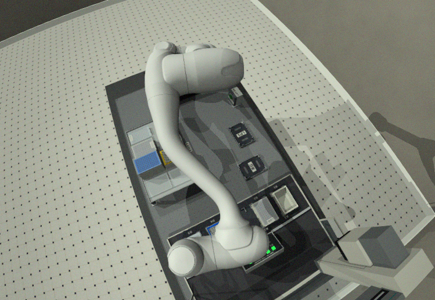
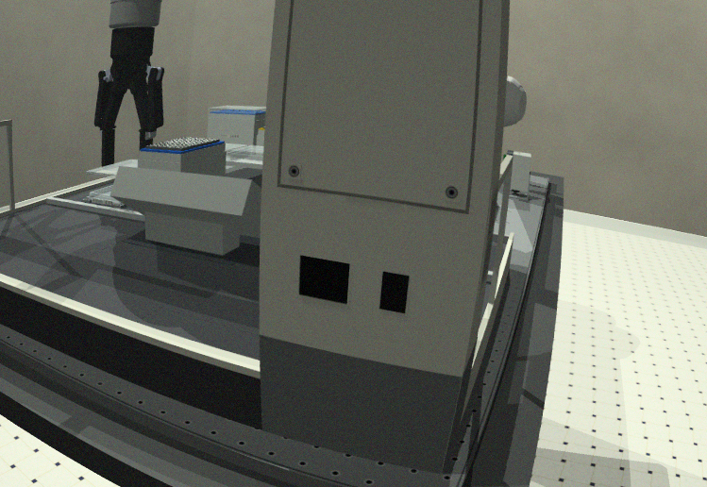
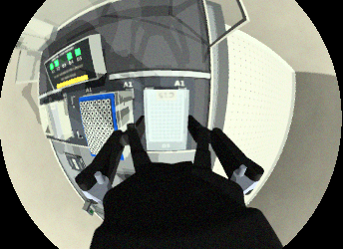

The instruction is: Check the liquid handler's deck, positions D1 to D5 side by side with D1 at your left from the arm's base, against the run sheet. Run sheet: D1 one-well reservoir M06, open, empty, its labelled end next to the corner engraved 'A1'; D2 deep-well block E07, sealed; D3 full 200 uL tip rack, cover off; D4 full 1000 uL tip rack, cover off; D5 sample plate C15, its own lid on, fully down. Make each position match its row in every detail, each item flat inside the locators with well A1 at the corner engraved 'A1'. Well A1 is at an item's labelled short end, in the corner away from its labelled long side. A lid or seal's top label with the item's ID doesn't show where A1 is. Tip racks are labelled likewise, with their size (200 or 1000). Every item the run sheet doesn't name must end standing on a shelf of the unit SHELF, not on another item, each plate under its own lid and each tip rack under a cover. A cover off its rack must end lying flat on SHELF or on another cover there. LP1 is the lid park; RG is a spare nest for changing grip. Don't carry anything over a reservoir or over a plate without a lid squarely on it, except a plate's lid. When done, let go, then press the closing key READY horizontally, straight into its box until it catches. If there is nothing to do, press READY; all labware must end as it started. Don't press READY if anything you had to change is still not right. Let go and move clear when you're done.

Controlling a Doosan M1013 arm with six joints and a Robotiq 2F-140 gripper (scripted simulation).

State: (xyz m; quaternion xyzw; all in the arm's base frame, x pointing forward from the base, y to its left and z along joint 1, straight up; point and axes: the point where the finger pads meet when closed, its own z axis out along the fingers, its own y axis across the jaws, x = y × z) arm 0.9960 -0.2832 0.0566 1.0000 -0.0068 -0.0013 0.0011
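My gripper point(image 2: 127, 152) is shut across the short width of a thin flat white plate-shaped piece point(image 3: 167, 121) with a fine grid on top; I cannot tell whether it is a plate or a lid. It hangs low over the deck's right-end position, beside the open blue-edged tip rack point(image 3: 98, 121), which also shows in the side view point(image 2: 180, 145) and partly under my arm from above point(image 1: 212, 228). A sealed white deep-well block point(image 1: 265, 210) and an open one-well reservoir point(image 1: 284, 200) sit at the deck's other end. The middle position is hidden under my arm.
The SHELF unit point(image 1: 154, 159) holds two white plates, a blue-topped rack point(image 1: 147, 162) and a yellow-edged rack point(image 1: 165, 157). The LP1 point(image 1: 243, 136) and RG point(image 1: 250, 168) nests stand bare. The READY key point(image 1: 234, 96) is at the far end. A green-lit panel point(image 3: 70, 63) lies beyond the deck.
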